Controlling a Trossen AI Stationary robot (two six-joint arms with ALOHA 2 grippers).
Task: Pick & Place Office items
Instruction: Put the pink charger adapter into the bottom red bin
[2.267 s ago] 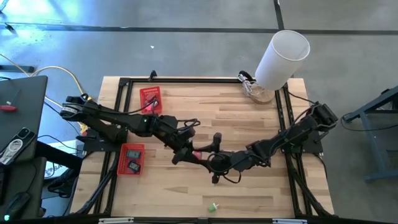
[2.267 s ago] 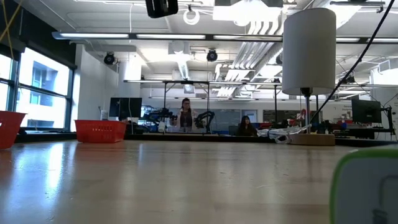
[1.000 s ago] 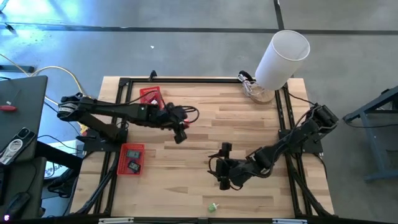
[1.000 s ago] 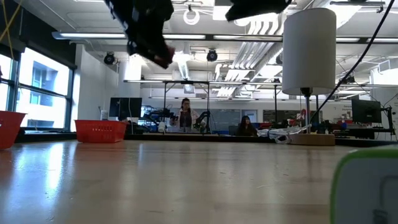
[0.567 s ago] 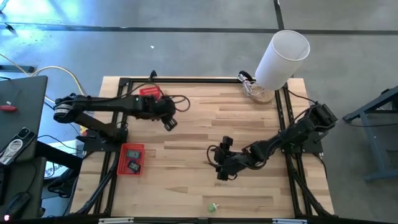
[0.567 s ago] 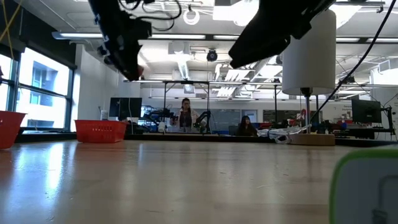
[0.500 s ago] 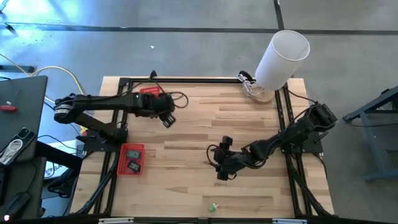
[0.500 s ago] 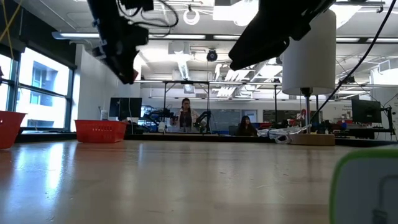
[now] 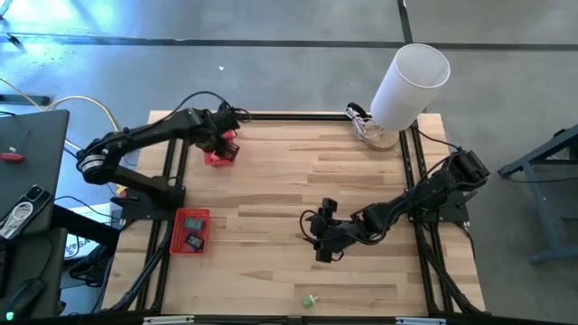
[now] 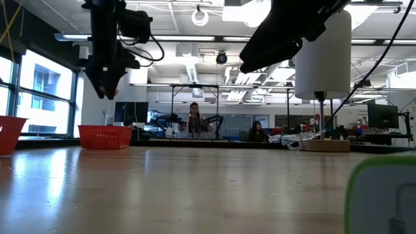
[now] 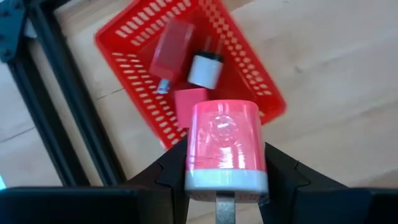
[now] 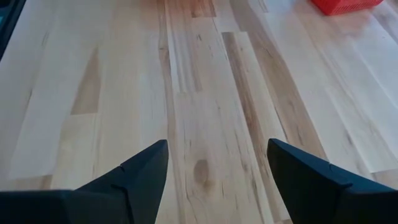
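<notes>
Pink plug clamped in the left tool, arm stretched above the red basket; right tool wide

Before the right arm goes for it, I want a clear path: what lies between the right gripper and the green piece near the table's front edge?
Only bare wood: the high view shows nothing between the right gripper and the green piece.
</notes>
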